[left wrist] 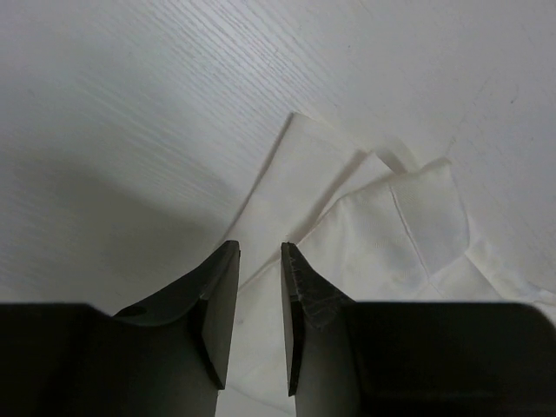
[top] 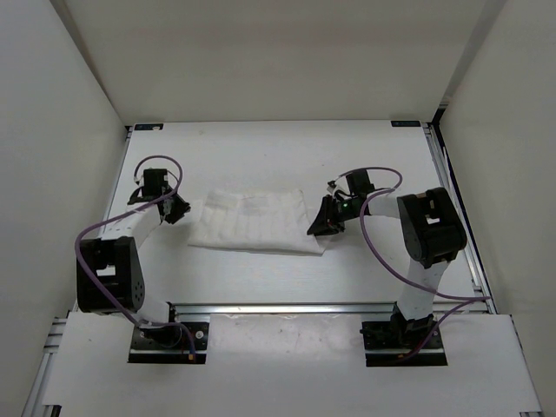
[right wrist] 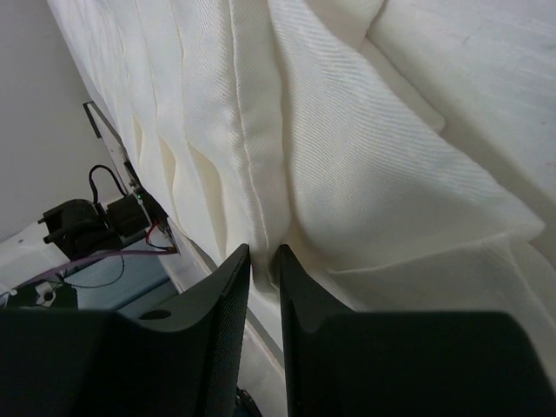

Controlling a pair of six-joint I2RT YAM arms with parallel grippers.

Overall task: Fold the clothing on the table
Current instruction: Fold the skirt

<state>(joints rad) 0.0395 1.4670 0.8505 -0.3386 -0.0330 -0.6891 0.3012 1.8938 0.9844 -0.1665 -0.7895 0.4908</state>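
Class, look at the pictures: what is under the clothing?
The clothing lies on the table, which shows around it. At its left edge the cloth is layered, with lower folds peeking from beneath the top one. The tabletop directly beneath is covered.

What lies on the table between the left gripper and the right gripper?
The clothing fills that stretch, reaching from the left gripper across to the right gripper. The top view shows this.

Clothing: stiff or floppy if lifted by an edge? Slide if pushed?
Likely floppy: the clothing lies in soft creases and layered folds, so it should sag below any grip. Probably light: thin fabric bunches at the right claw. Pushed, it would likely wrinkle rather than slide whole.
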